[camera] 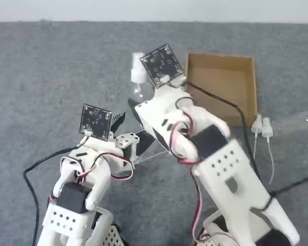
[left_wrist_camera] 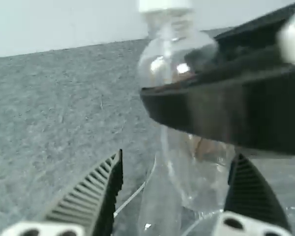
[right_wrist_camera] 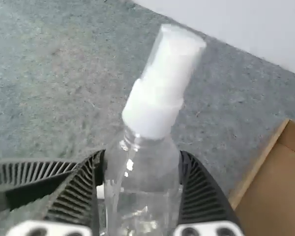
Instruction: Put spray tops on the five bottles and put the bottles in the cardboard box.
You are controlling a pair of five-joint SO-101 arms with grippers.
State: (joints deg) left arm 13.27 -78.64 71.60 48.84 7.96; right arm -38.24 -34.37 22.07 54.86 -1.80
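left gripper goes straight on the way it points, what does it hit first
Probably the clear bottle in the right gripper; the open left gripper brackets it. The right gripper's black finger crosses in front and may come first; depth is unclear.

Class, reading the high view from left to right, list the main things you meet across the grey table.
Left arm's black square camera board → clear plastic bottle with a white spray top → brown cardboard box → two loose white spray tops.
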